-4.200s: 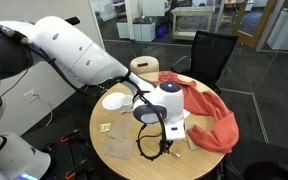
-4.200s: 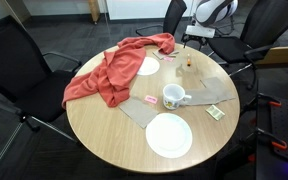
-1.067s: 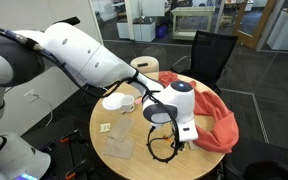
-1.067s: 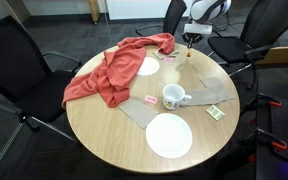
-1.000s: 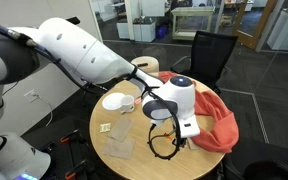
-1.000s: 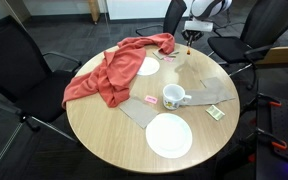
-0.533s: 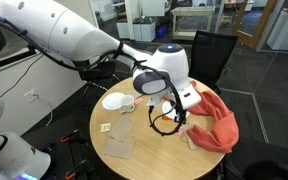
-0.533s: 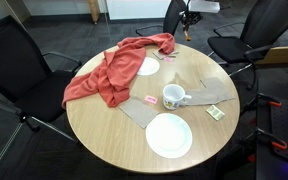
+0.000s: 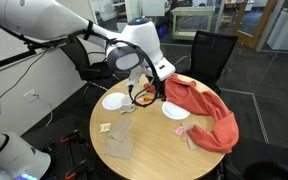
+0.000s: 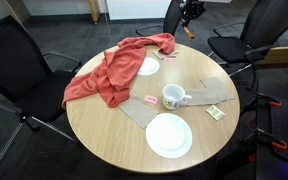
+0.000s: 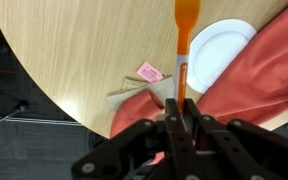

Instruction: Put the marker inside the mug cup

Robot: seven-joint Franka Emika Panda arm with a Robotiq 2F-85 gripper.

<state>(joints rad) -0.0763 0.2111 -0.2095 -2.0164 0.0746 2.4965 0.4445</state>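
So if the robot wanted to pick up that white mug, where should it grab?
Probably the rim of the mug, straight down from above, one finger inside and one outside, away from the handle. It stands upright with its mouth open, so the top is free.

I read no text, label, brand or number in any view. Marker [image 11: 182,40] barrel: no lettering I can make out. Pink scrap [image 11: 150,72] on table [image 11: 74,60]: print, if any, too small to tell.
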